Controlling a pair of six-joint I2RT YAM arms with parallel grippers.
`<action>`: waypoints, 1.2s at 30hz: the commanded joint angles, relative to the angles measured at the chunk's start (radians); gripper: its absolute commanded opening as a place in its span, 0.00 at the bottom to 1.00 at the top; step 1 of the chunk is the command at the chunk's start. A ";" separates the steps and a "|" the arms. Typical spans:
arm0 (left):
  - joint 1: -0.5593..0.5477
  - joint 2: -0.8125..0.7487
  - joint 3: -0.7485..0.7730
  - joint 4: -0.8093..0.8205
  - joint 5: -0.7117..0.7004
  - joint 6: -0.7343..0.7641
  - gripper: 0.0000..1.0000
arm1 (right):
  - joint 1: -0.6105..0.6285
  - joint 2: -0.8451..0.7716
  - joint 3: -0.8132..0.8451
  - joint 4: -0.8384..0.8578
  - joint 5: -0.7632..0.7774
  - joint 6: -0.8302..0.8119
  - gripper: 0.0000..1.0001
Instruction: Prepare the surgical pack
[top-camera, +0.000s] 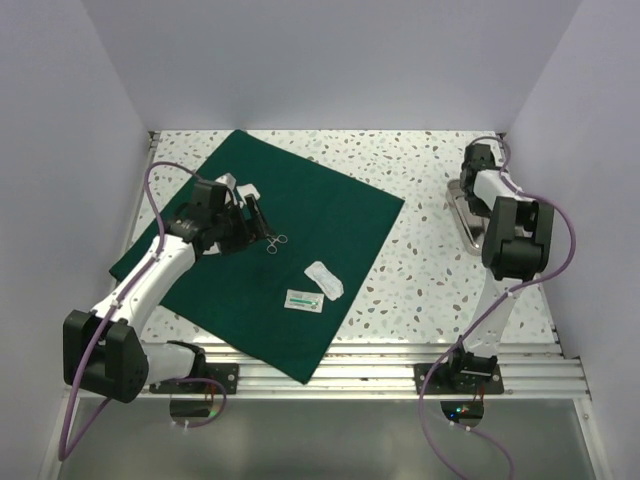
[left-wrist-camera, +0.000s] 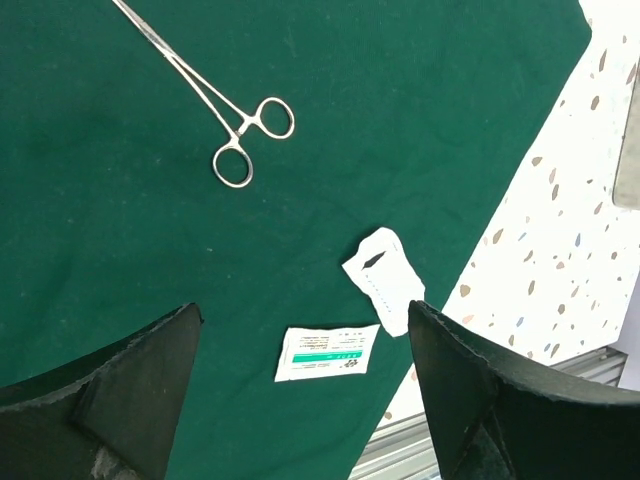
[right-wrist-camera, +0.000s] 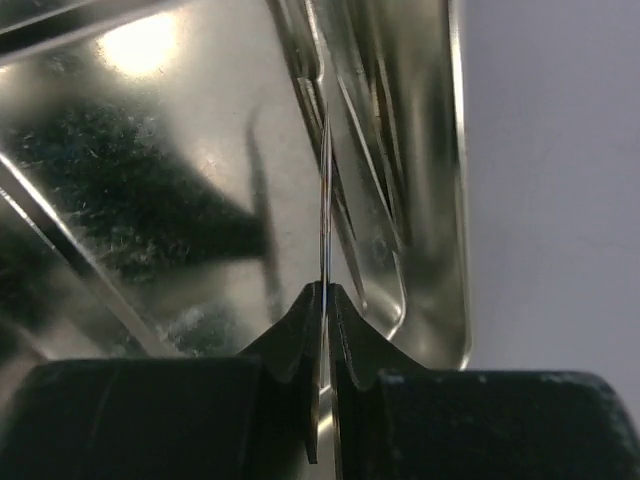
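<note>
Green drape (top-camera: 320, 215) spread flat so forceps (left-wrist-camera: 243, 121) can be wrapped
Left pincer (left-wrist-camera: 300, 330) apart above them; right pincer (right-wrist-camera: 325, 290) clamped on thin metal edge (right-wrist-camera: 325, 220) at steel tray (top-camera: 462, 215)

One dark green drape (top-camera: 300, 215) lies on the surface (top-camera: 420, 290). On the drape there is one pair of forceps (left-wrist-camera: 232, 130) with two finger rings. Also on it are some white pieces by the left end effector and two small flat packets: one green-printed packet (left-wrist-camera: 328, 352) and one plain white packet (left-wrist-camera: 384, 280), which looks torn, though that is hard to tell. To the right of the drape sits one steel tray (right-wrist-camera: 150, 200). There are two arms with one end effector each: the left end effector (left-wrist-camera: 302, 308) is over the drape and the right end effector (right-wrist-camera: 327, 290) is away from it, at the tray.
</note>
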 joint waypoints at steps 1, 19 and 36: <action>0.000 -0.015 0.008 0.031 0.009 0.006 0.87 | 0.008 0.048 0.028 0.080 0.002 -0.052 0.00; 0.000 0.133 0.123 -0.080 -0.101 -0.005 0.90 | 0.026 -0.047 0.181 -0.237 -0.021 0.327 0.52; 0.000 0.589 0.489 -0.196 -0.314 -0.108 0.57 | 0.454 -0.779 -0.279 -0.268 -0.602 0.574 0.47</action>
